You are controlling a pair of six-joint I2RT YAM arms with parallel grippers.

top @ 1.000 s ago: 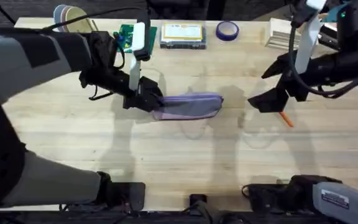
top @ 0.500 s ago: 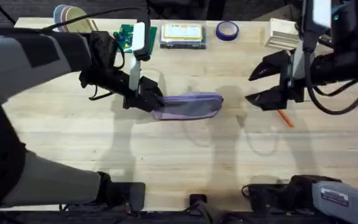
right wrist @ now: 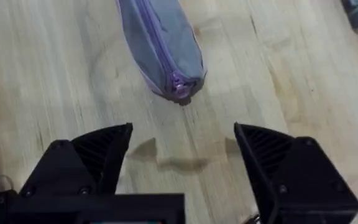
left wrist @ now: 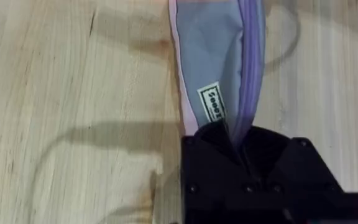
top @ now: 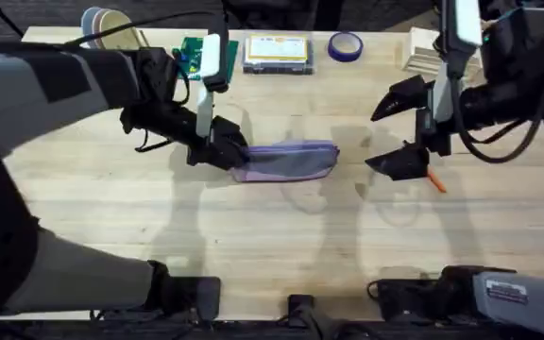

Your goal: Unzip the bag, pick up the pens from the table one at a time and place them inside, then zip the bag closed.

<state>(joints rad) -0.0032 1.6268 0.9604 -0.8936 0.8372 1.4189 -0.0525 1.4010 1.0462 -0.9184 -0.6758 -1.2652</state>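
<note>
The lilac and grey bag (top: 289,161) lies lengthwise at the middle of the wooden table (top: 253,236), its zipper closed. My left gripper (top: 232,154) is shut on the bag's left end; the left wrist view shows the bag (left wrist: 219,62) running away from that gripper (left wrist: 244,152), whose black fingers pinch the fabric by the label. My right gripper (top: 370,140) hangs open just right of the bag's right end. In its wrist view the bag's end (right wrist: 163,50) and zipper pull (right wrist: 180,93) lie ahead of the spread gripper (right wrist: 182,149). An orange pen (top: 434,179) lies under the right arm.
Along the far edge stand a flat yellow box (top: 277,52), a purple tape roll (top: 346,44), stacked bowls (top: 111,26), a green item (top: 193,55) and pale wooden utensils (top: 426,52). Bare wood stretches in front of the bag.
My right gripper has moved left toward the bag's right end and its fingers have spread wider. The left gripper and the bag have stayed put.
</note>
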